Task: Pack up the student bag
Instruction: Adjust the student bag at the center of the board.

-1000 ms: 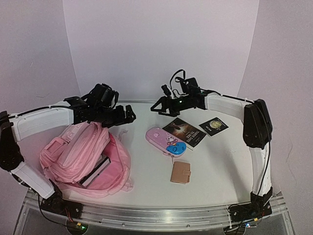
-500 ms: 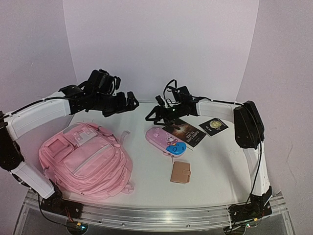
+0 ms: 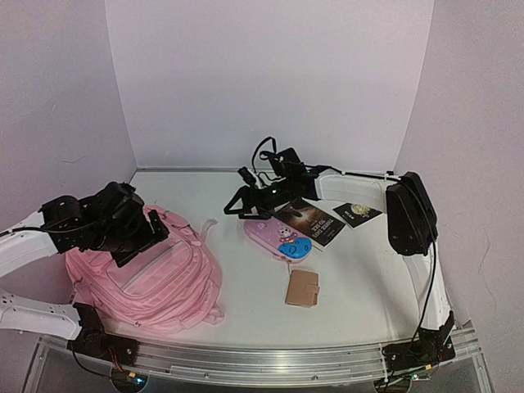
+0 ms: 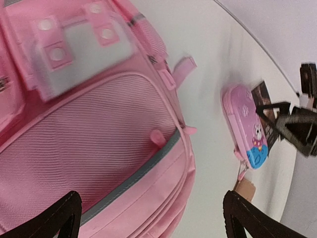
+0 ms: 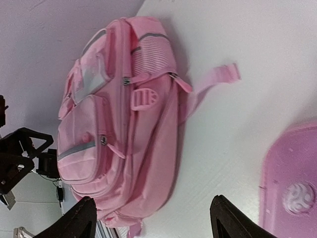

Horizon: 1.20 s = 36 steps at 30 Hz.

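The student bag is a big pink backpack lying flat at the front left, front pockets up, its opening shut. My left gripper hovers over its upper left part, open and empty. In the left wrist view the bag fills the space under the gripper. My right gripper hangs open and empty mid-table, just left of the pink oval case. The right wrist view looks across bare table at the bag, with the case's edge at the right of the gripper.
A dark book and a small black booklet lie behind the case. A brown wallet lies in front of it. White walls close the back and sides.
The bag, held open a second ago, has dropped flat and shut. My left arm swung back and down over it. My right gripper moved left, past the case.
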Available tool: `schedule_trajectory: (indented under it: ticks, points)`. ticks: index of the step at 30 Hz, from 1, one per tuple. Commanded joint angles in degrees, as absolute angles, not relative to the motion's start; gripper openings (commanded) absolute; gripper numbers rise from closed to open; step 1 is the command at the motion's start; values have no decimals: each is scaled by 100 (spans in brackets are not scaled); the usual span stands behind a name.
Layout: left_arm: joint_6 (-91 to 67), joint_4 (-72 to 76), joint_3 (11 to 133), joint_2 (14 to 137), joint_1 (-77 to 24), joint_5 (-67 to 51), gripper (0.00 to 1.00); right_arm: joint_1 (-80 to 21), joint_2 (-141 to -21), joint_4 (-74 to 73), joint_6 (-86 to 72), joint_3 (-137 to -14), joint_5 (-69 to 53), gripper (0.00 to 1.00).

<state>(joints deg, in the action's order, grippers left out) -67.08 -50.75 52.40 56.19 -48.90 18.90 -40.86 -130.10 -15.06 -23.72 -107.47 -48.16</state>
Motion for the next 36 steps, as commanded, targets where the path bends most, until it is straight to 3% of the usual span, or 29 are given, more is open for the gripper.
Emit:
schedule_trajectory:
  ticks: [1,7,14,18,24,36]
  points:
    - [-8371,-6133,5211,5549,-4941,2717,100,-4615,-13470,-1424,-2401,-11266,-4928,82]
    - [-9657,-7442,5387,5916,-5000,2996,100,-4950,-14012,-1433,-2485,-11725,-4957,86]
    - [-10321,-7313,4901,6058,-4991,3088,100,-5094,-14237,-1413,-2552,-11653,-5075,85]
    - [-9573,-6482,4751,6217,-4565,3057,100,-5096,-14243,-1398,-2543,-11523,-5239,82]
    - [-7940,-4040,4150,6314,-3724,2252,98,-5076,-14155,-1393,-2388,-11157,-5246,79]
    - [-5974,-1651,4707,8316,-2786,601,93,-4858,-13920,-1380,-2314,-10860,-5125,72]
